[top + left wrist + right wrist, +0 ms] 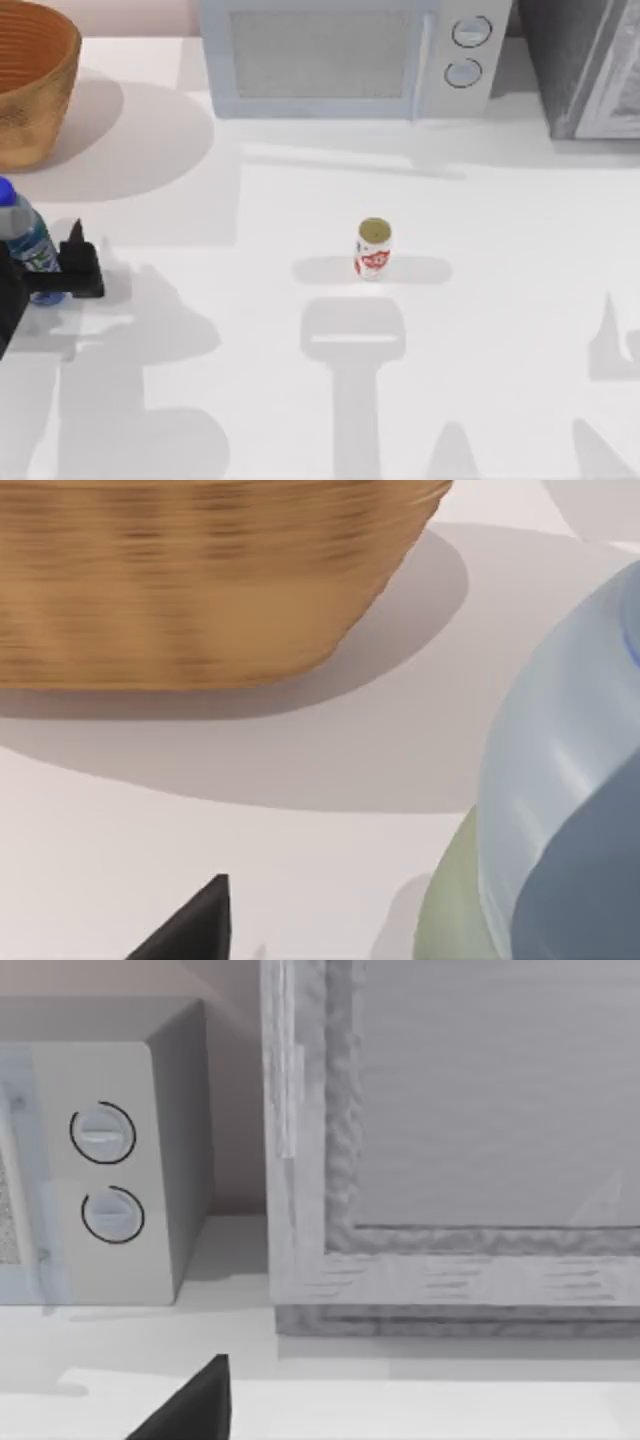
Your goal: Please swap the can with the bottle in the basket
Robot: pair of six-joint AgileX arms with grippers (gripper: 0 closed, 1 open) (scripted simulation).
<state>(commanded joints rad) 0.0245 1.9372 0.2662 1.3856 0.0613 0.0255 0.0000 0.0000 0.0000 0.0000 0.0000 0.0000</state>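
At the far left edge of the top view, the left tool (45, 268) has the bottle (22, 240) between its fingers, open around the labelled body below the blue cap; one dark finger (80, 268) shows on the bottle's right side. The bottle stands upright and is outside the basket (35, 75), which sits in the upper left corner of the frame. Whether the bottle's base rests on the table (500, 200) or hangs just above it I cannot tell. In the left wrist view the bottle (560, 810) looms close on the right and the basket wall (200, 580) lies ahead across bare table.

The can (373, 248) stands upright near the middle of the frame, well apart from both bottle and basket, in front of the microwave (350, 55).

The step in hand looks like parking the bottle on the table so the can can take its place. To do it well, I would keep the bottle vertical and draw back without brushing the label, since a tall narrow bottle tips easily. Keep it clear of the basket's side, leaving free the path from can to basket.

The right wrist view shows one dark finger (190, 1405) of the right tool, facing the microwave and a grey cabinet (480, 1140); its opening cannot be judged.
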